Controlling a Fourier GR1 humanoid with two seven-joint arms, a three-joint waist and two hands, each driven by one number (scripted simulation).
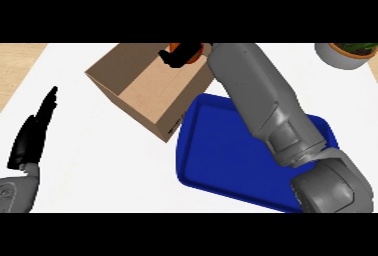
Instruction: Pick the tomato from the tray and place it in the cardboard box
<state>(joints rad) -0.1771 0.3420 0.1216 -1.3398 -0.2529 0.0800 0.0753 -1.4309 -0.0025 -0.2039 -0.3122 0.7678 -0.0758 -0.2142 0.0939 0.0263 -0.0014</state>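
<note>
Right hand (177, 55) curled round red-orange tomato (193, 56) over open brown cardboard box (140, 82); blue plastic tray (221, 150) bare; left hand (33, 132) straight-fingered, resting.

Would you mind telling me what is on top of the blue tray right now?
Only the right forearm crosses above the blue tray; its visible surface holds nothing. The right hand holds the tomato over the cardboard box.

Our orange-red tomato (193, 56), brown cardboard box (140, 87), deep blue tray (221, 150), black fingers (173, 57), white surface (103, 165).
</note>
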